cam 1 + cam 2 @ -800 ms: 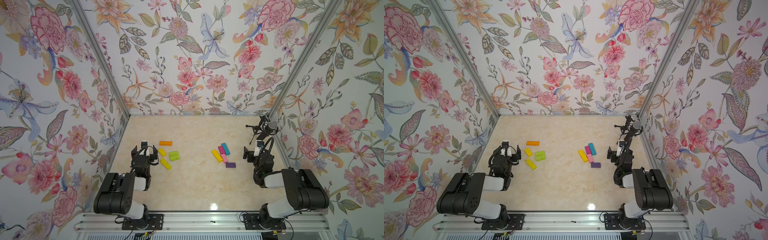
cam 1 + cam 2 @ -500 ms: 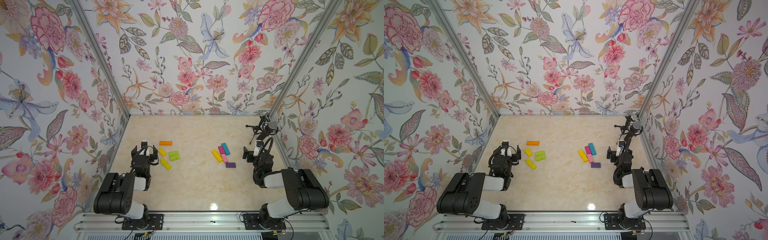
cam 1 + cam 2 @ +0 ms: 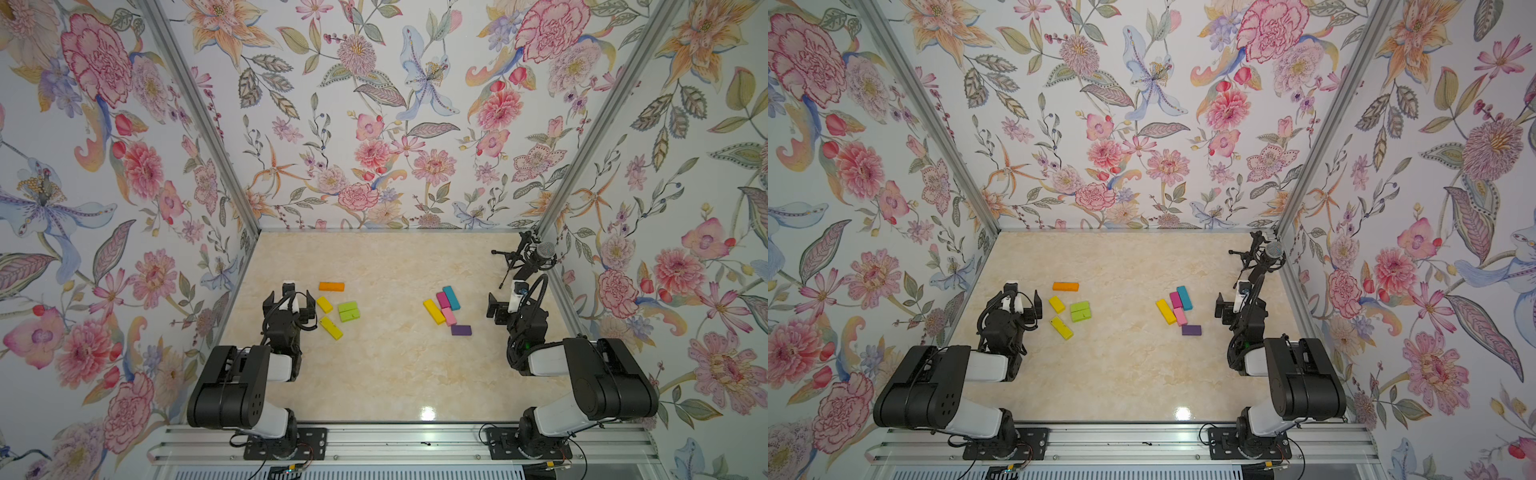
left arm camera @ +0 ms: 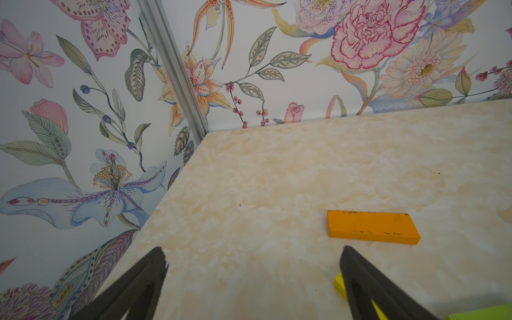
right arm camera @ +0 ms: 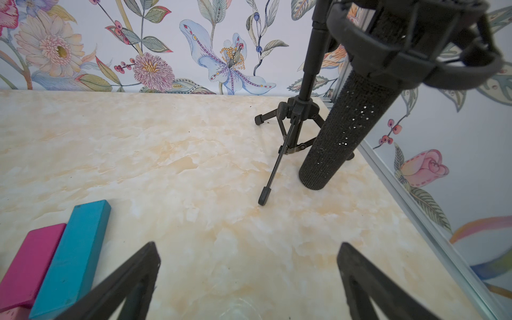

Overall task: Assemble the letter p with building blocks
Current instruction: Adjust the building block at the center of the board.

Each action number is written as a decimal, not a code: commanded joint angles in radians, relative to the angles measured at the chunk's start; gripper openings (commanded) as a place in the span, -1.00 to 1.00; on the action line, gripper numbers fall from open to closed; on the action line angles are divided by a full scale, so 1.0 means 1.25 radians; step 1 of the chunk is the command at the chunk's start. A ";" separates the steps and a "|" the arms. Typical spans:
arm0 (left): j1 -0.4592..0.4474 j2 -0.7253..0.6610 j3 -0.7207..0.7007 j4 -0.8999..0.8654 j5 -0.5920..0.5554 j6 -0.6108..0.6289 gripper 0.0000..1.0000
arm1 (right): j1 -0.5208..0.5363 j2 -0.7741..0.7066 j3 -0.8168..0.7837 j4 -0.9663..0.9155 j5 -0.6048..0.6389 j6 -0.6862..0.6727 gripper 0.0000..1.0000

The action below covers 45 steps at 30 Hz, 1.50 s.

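Note:
The building blocks lie flat in two loose groups on the marble table. By my left gripper are an orange block, two yellow blocks and a lime green pair. Left of my right gripper are a teal block, a magenta one, a yellow one, a light pink one and a purple one. Both grippers stand open over bare table, left gripper just short of the orange block, right gripper beside the teal block.
A black microphone on a small tripod stands at the back right, close ahead of my right gripper. Flowered walls close the table in on three sides; the left wall runs close beside my left gripper.

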 commanded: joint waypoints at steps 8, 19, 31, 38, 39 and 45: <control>0.005 -0.092 0.082 -0.190 -0.037 -0.018 0.99 | 0.044 -0.085 0.103 -0.225 0.076 -0.026 1.00; 0.008 -0.184 0.288 -0.581 -0.026 -0.191 0.99 | 0.149 -0.080 0.532 -0.875 0.088 0.090 1.00; 0.091 0.019 0.588 -0.839 0.401 -0.376 0.97 | 0.327 0.157 0.859 -1.146 -0.317 0.282 0.84; 0.107 0.186 0.653 -0.841 0.526 -0.473 0.82 | 0.459 0.333 1.008 -1.150 -0.351 0.321 0.83; 0.107 0.201 0.655 -0.826 0.531 -0.487 0.80 | 0.474 0.357 1.030 -1.150 -0.350 0.324 0.82; 0.106 0.285 0.701 -0.797 0.530 -0.537 0.57 | 0.541 0.477 1.147 -1.149 -0.330 0.334 0.77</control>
